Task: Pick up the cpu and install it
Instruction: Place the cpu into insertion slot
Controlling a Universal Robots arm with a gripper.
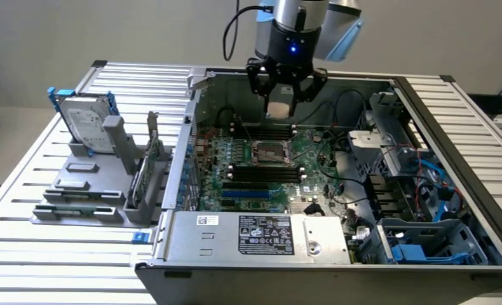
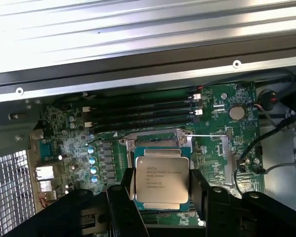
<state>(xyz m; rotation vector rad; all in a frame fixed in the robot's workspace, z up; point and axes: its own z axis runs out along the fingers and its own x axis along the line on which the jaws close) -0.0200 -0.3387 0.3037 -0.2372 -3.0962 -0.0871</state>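
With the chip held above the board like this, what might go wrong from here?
The small square silver-topped cpu is pinched by two edges in the black gripper; it may slip and drop onto the green motherboard. Lowered tilted or off-centre, it may seat askew in the dark metal-framed socket.

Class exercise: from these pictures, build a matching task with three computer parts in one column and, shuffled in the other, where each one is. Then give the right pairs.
Parts:
1. cpu
2. hard drive
3. socket

Places:
A. on the green board inside the case
B. held between the black fingers
C. standing upright in the grey rack outside the case

Pairs: 1-B, 2-C, 3-A
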